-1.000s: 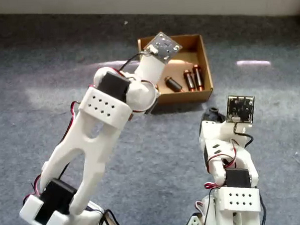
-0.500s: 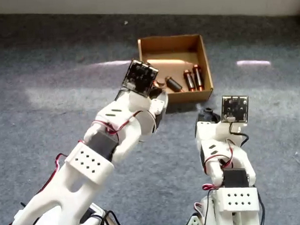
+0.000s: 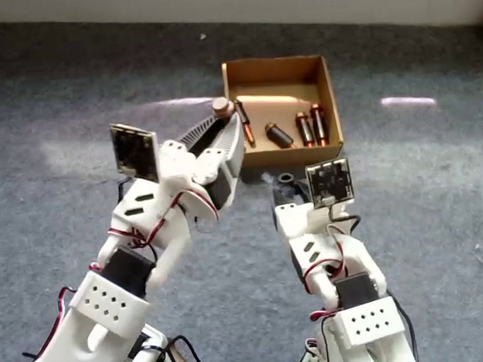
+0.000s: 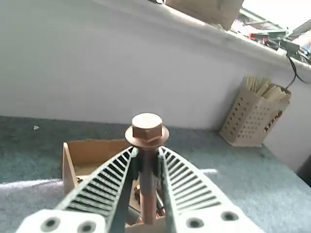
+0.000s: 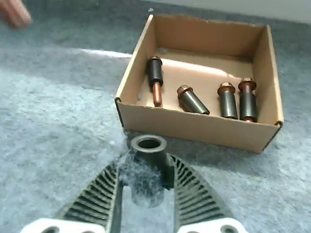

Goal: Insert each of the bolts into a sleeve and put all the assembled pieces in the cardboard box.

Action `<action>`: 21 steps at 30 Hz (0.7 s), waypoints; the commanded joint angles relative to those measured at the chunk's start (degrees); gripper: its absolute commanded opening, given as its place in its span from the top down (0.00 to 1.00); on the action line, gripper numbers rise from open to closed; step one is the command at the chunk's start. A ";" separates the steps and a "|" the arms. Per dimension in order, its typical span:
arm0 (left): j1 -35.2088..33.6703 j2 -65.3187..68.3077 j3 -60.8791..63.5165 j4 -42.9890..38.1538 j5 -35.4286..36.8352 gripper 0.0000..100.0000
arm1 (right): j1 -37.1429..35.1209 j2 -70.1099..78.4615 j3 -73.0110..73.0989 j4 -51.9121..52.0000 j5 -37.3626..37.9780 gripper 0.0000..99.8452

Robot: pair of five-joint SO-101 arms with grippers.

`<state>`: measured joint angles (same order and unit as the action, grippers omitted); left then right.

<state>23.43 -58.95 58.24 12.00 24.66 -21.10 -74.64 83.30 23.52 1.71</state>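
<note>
My left gripper is shut on a copper bolt, gripped by the shank with the hex head sticking out past the fingertips. It hangs just in front of the near left corner of the cardboard box. My right gripper is shut on a dark sleeve, its open bore up, just short of the box's near wall. Several assembled pieces lie inside the box.
Grey carpet covers the table on all sides of the box. A pale wall runs behind it. A beige holder with sticks stands by the wall, far from both arms.
The left arm has risen and turned its wrist, so the bolt now shows at the box's near left corner. The right arm has shifted left with the sleeve.
</note>
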 commanded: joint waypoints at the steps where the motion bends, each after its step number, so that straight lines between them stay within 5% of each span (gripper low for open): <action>1: -2.95 -4.70 0.22 -1.85 2.11 0.99 | -4.00 -1.10 6.37 -20.62 0.88 0.99; 9: -2.68 -4.97 1.36 -1.85 2.11 0.99 | -12.26 -1.10 17.89 -35.91 12.40 0.99; 21: 0.84 -5.41 6.02 -1.76 1.76 0.99 | -12.00 -1.10 18.33 -38.55 12.75 0.99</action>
<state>23.25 -62.90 64.13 11.82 26.07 -32.70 -74.90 96.04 -13.05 13.76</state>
